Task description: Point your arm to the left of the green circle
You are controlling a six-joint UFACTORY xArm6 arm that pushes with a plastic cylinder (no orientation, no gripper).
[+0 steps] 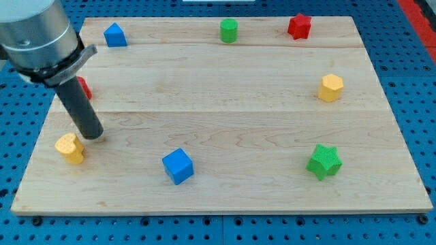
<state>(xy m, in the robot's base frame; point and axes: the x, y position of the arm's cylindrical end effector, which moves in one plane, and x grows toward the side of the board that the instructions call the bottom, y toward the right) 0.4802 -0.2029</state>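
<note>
So no pincer, just bare rod. my tip (95, 136) beside yellow heart (71, 148); swing wide up-right, stop just left of green cylinder (229, 30), dodge blue block (115, 35).

The arm (37, 34) is cut off by the view's top and left edges, so only its lower grey housing and the dark rod show. Behind that rod sits a red block (84, 88), mostly hidden; just 1 small sliver shows on the rod's right, and its shape cannot be made out. My tip (93, 135) stands just above and to the right of the yellow heart block (70, 148), and whether the 2 touch cannot be told. The blue pegboard (409, 27) around the table (225, 88) runs off all 4 edges of the view. A red strip (414, 8) at the top right corner is clipped and unidentifiable.
</note>
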